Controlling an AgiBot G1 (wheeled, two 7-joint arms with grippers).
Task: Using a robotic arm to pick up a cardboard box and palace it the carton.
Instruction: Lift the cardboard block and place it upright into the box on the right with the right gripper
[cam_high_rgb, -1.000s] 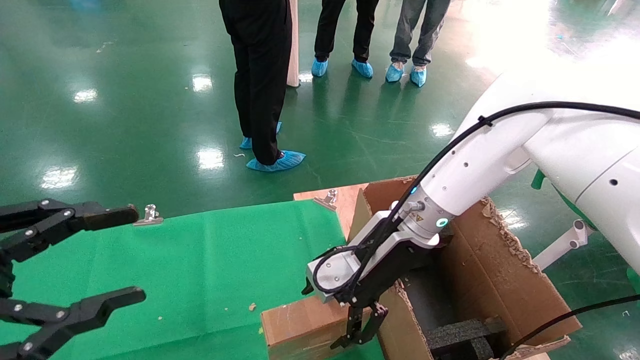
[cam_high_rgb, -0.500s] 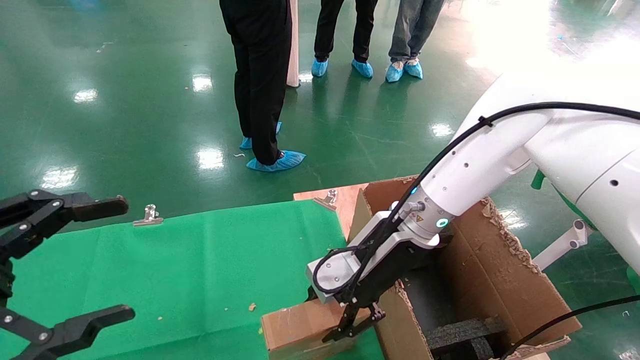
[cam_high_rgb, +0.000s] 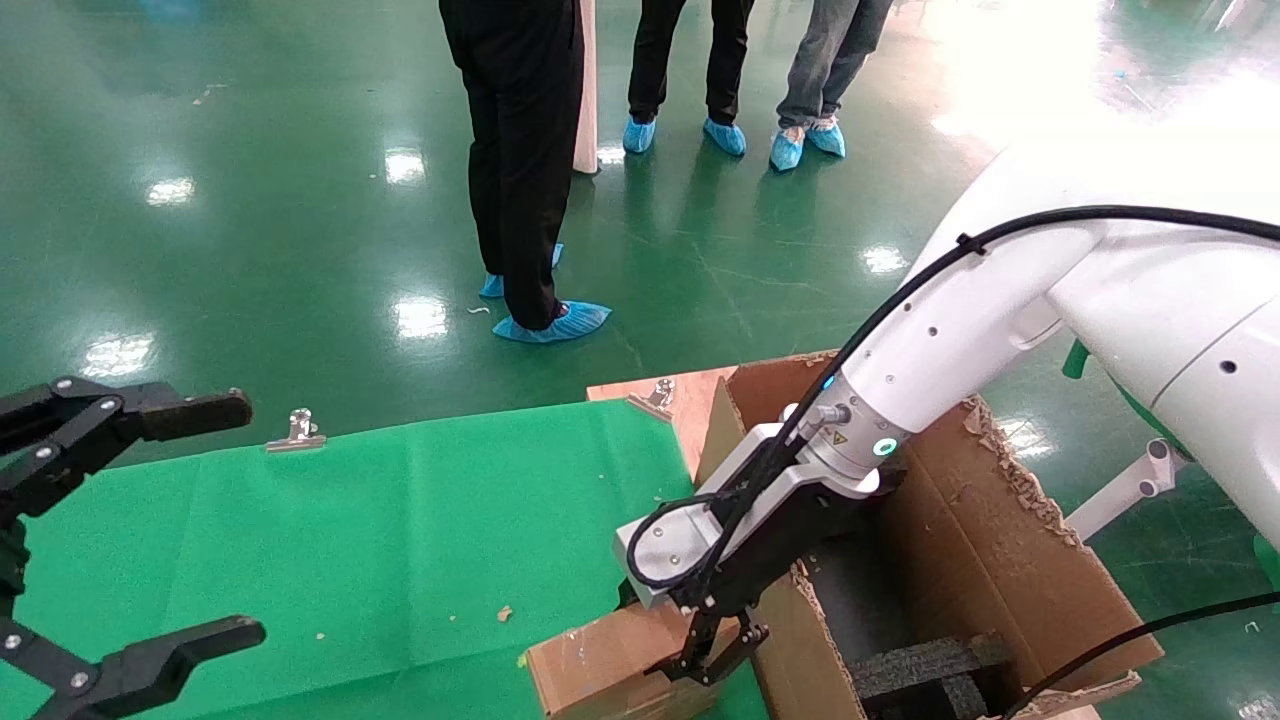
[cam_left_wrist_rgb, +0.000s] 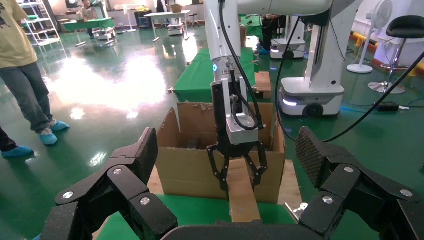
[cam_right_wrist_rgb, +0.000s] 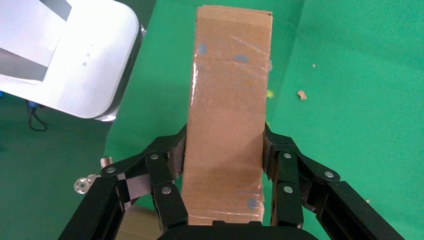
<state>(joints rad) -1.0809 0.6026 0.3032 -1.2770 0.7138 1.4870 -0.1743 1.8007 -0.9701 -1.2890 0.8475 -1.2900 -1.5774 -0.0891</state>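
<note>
Right in the grip of the right black multi-link finger gripper (cam_right_wrist_rgb: 224, 150) sits the small flat brown cardboard box sealed with clear tape (cam_right_wrist_rgb: 229, 112), and the fingers (cam_right_wrist_rgb: 170, 160) are clamped against its two long sides, one pad on each. The box runs lengthwise straight out from the palm, its far end poking well past the fingertips. In the head view that same gripper (cam_high_rgb: 712, 655) bites the near end of the box (cam_high_rgb: 600, 670), which is lying flat on the green cloth-covered table (cam_high_rgb: 400, 520).

Directly beneath and beyond the box lies that green cloth, dotted with a few small crumbs of cardboard (cam_right_wrist_rgb: 301, 94). Just behind the gripper rises the white glossy robotic arm with its black wrist and grey camera block (cam_high_rgb: 940, 350), a black cable (cam_high_rgb: 900, 290) looping along it.

Immediately to the arm's side of the gripper stands the large brown corrugated carton with ragged torn flaps (cam_high_rgb: 1000, 540), its near wall just beside the held box; black foam blocks (cam_high_rgb: 925, 670) lie in its bottom. The box is outside the carton, at its wall.

Well apart across the table, the left bare black gripper (cam_high_rgb: 140, 530) hovers with its fingers spread wide, nothing between them. Past it, a silver metal binder clip (cam_high_rgb: 297, 430) pins the cloth's far edge. Farthest out, people in blue shoe covers (cam_high_rgb: 550, 322) stand on the glossy green floor (cam_high_rgb: 250, 200).
</note>
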